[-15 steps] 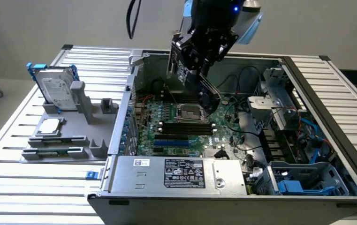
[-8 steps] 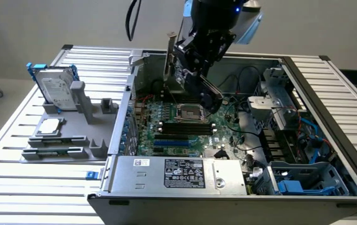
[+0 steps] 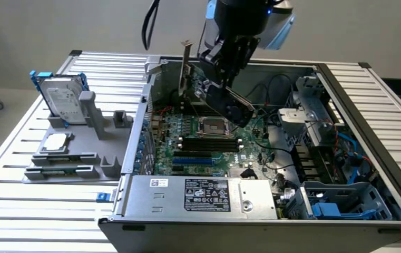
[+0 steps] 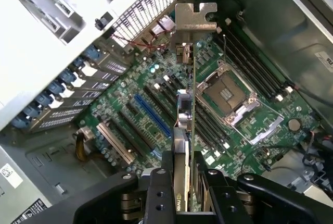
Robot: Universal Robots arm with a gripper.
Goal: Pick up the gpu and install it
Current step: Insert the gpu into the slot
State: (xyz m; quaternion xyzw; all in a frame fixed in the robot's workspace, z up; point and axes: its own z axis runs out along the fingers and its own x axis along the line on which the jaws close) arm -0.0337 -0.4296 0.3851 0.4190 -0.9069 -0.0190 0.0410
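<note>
Status: the gripper is clenched on the gpu, grasping its upper edge. The card hangs tilted inside the open case, in the upper centre of the exterior view. It is above the motherboard and not seated in any slot. In the wrist view the gpu runs edge-on between the blue slot and the CPU socket, with its silver bracket towards the case's rear wall.

Risks, in my judgement:
- The tilt could bring the card's edge down on the socket or nearby components instead of into a slot.
- The bracket could catch on the rear wall.
- The narrow grasp could let the card twist under pressing force.
</note>
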